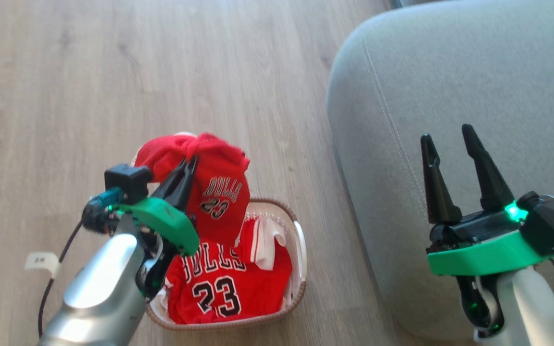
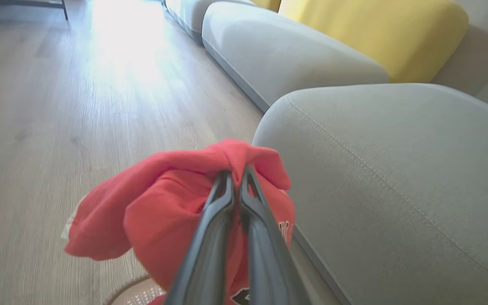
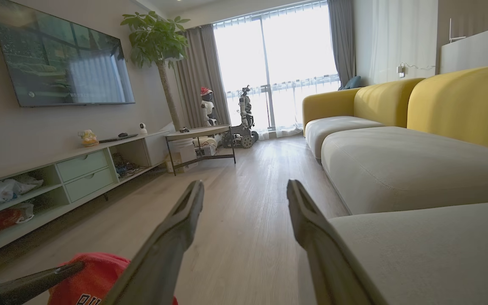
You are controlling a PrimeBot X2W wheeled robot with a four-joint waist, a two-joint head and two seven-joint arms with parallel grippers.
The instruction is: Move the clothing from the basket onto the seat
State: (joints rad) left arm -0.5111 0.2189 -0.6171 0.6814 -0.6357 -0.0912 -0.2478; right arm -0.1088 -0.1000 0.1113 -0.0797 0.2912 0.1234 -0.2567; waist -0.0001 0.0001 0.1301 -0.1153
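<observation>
Your left gripper [image 1: 191, 162] is pressed together on a fold of a red jersey [image 1: 221, 185]. The cloth bunches at the fingertips, and its black "BULLS" and 23 hang crumpled below. It hangs over the far end of the basket [image 1: 301, 250], which stands on the floor [image 1: 113, 72] just left of the grey seat [image 1: 450, 96]. A second jersey [image 1: 219, 286] lies in the basket, lettering up, white trim showing. Your right gripper [image 1: 446, 133] hovers spread and empty over the seat.
</observation>
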